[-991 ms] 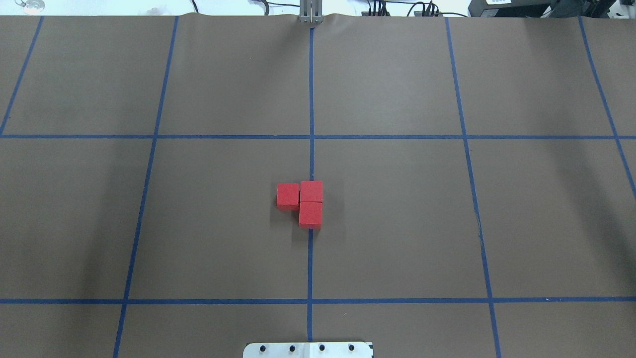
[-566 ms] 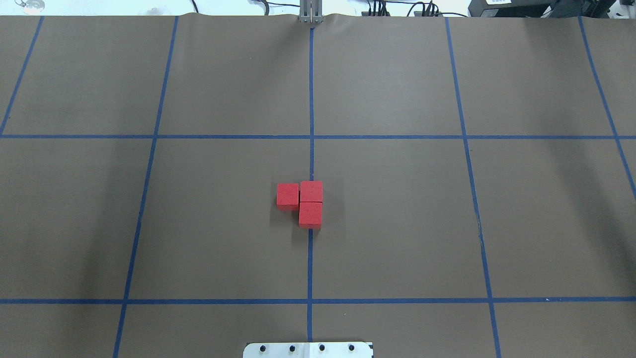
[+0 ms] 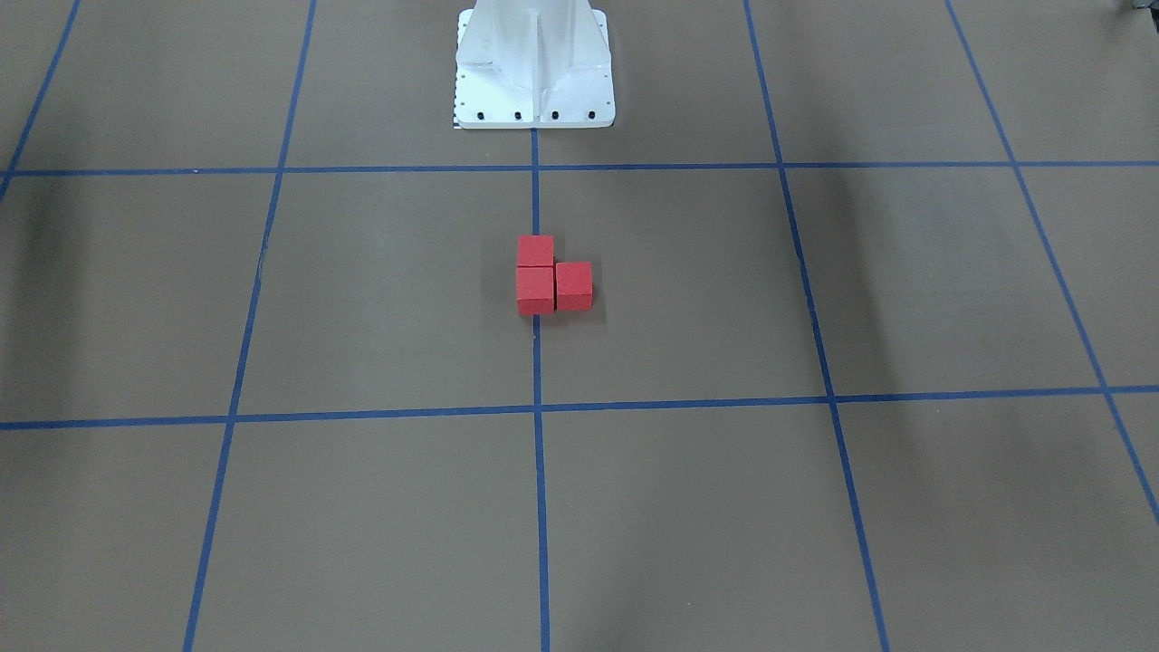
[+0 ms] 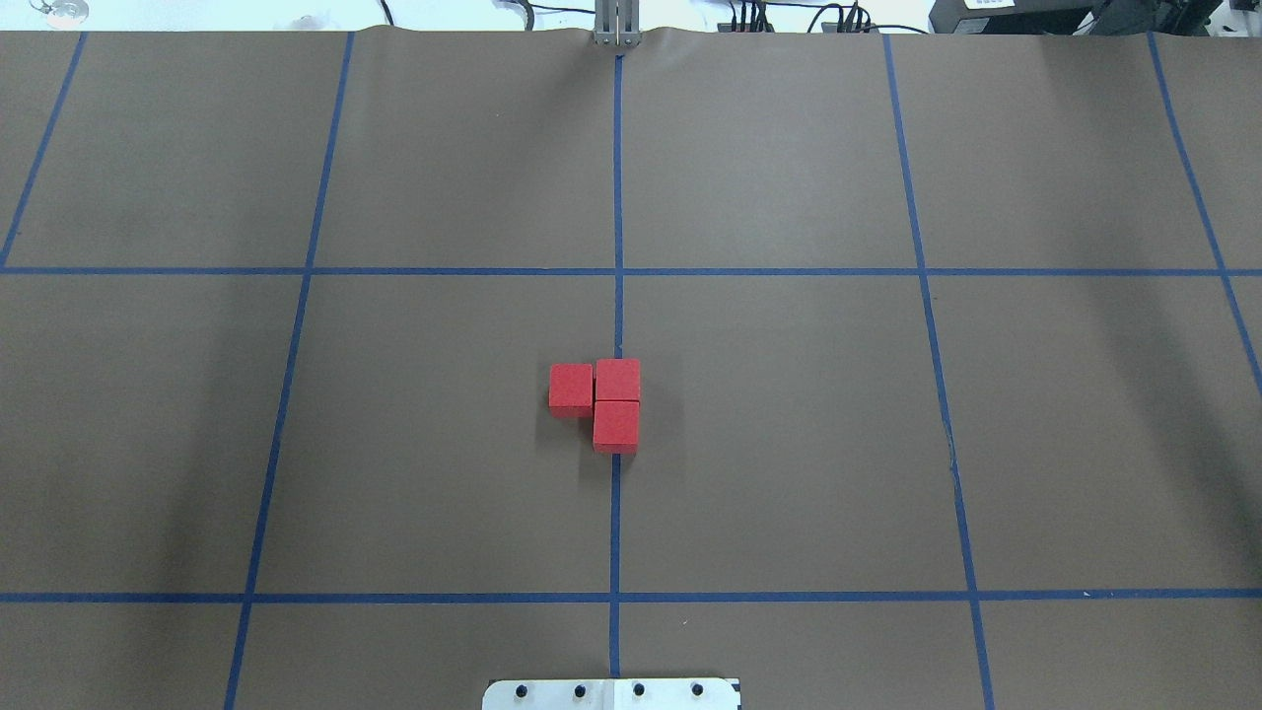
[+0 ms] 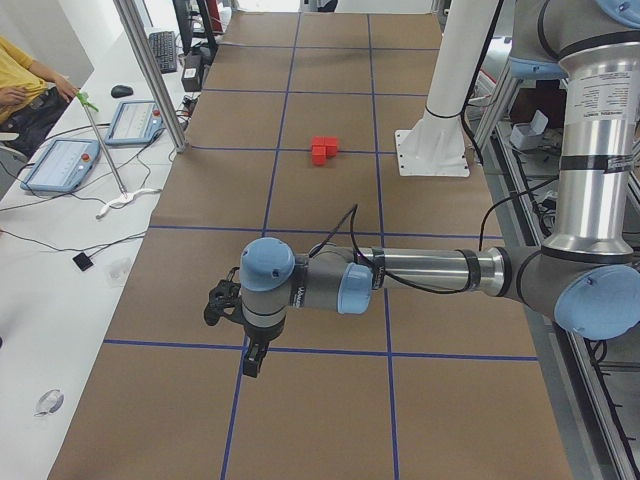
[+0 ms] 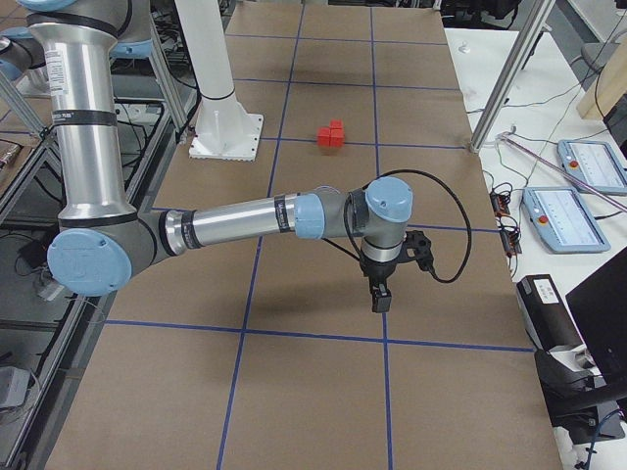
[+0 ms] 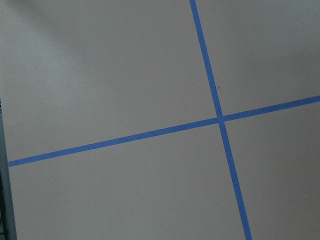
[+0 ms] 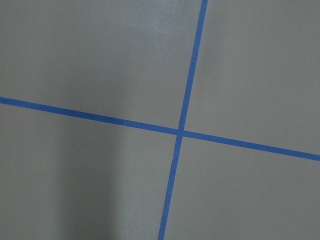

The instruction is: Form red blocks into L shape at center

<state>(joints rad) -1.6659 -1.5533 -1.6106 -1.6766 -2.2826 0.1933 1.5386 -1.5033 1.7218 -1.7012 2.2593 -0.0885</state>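
Three red blocks sit touching in an L on the brown center, two on the middle blue tape line and one to its left. They also show as an L in the front view as red blocks, and far off as red blocks in the side views. My left gripper hangs over a tape crossing far from them, and my right gripper does the same at the other end. I cannot tell whether either is open or shut. Both wrist views show only bare surface and tape.
The white robot base stands behind the blocks. A person's arm in a yellow sleeve and control tablets lie on white side tables. Metal posts rise at the table's edges.
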